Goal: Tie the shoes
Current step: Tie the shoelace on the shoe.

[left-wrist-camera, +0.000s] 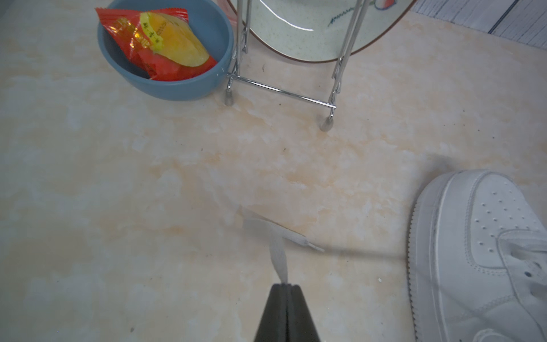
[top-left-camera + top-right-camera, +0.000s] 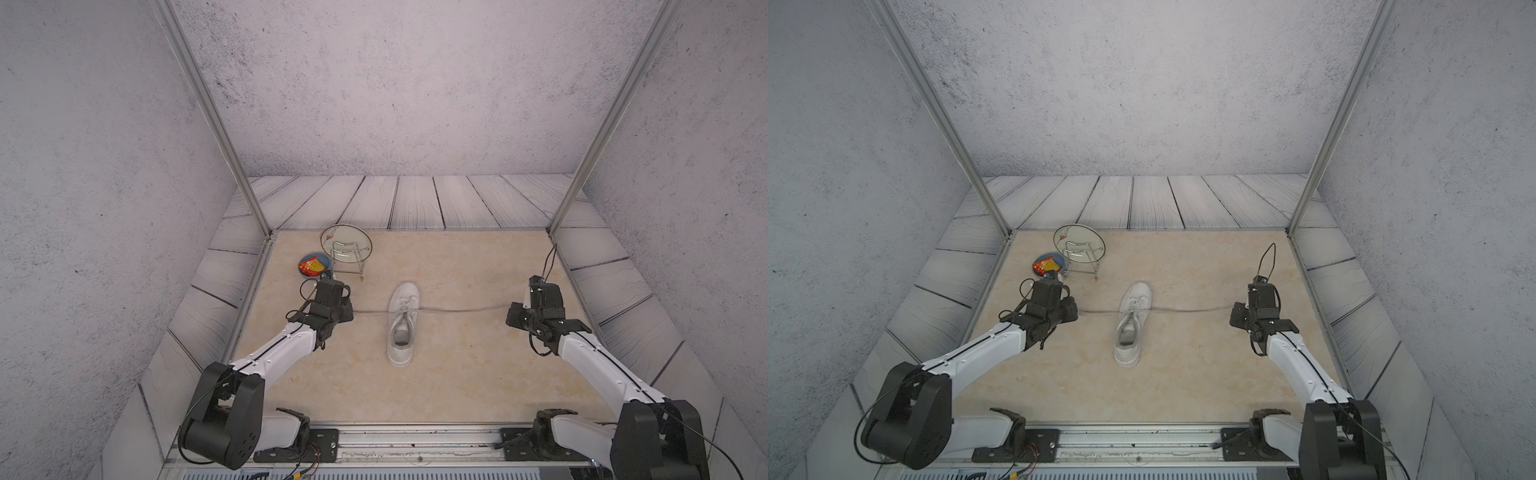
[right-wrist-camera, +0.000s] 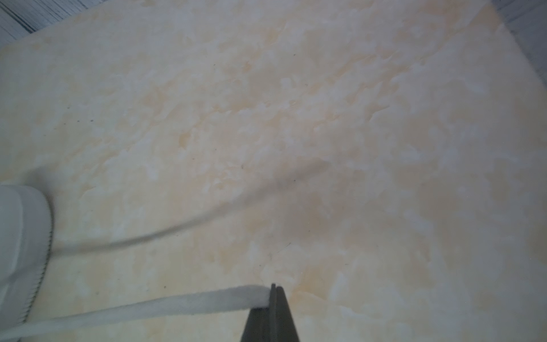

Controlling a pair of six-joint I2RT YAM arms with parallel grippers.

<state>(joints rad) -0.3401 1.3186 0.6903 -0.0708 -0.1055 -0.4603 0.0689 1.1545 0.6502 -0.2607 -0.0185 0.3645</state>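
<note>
Shoe (image 2: 402,328) lay centred between your arms, heel toward the bases, toe away, long axis pointing straight out. Your left gripper (image 1: 286,285) pinched the left lace (image 1: 277,254). Your right gripper (image 3: 276,286) was clamped on the right lace (image 3: 177,305) (both jaws looked closed on fabric). Laces ran sideways off the eyelets, across that axis. Left gripper sat nearer the shoe, so crossing the ends probably meant a longer inward reach for your right. Bowl (image 2: 314,266) and plate (image 2: 345,245) stood beyond the left gripper.

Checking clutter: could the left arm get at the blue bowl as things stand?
Probably yes: bare table lies between the left claw and the bowl, which is close. But the claw is shut on a lace and would need to drop it first.
</note>
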